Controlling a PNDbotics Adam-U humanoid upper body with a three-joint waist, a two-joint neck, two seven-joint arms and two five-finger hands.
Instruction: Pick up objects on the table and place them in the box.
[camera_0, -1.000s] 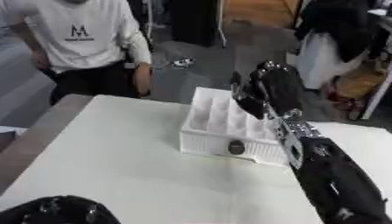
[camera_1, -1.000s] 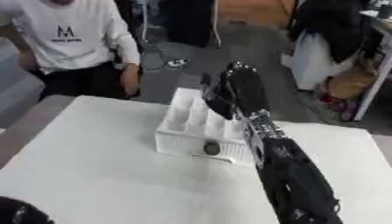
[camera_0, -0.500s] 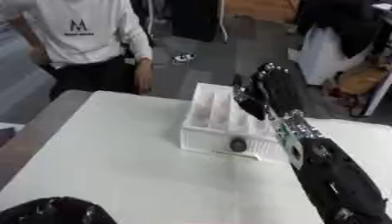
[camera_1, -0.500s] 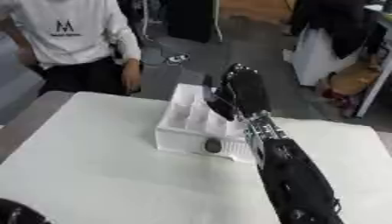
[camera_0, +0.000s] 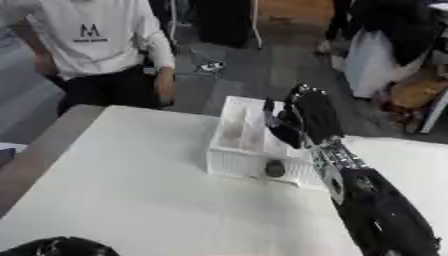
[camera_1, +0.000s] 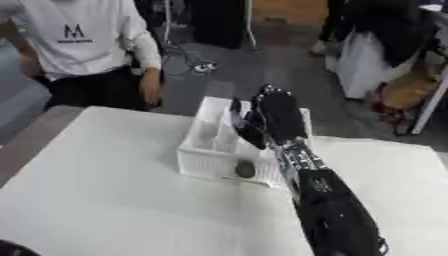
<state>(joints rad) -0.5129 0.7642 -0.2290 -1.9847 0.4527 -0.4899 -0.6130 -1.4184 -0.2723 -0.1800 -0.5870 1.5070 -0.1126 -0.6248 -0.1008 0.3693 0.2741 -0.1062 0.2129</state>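
White table (camera_0: 131, 190) fills the near scene, a white slatted box (camera_0: 241, 150) standing toward its far edge. Over the box's right side hangs the robot's right hand (camera_0: 306, 117), fingers relaxed and grasping nothing. One small dark round object (camera_0: 275, 168) sits at the box's near wall. Its left hand (camera_0: 57, 247) shows only as a dark shape at the near left corner; I cannot tell its fingers' state.

White table (camera_0: 131, 200), grey floor (camera_0: 236, 65) beyond.
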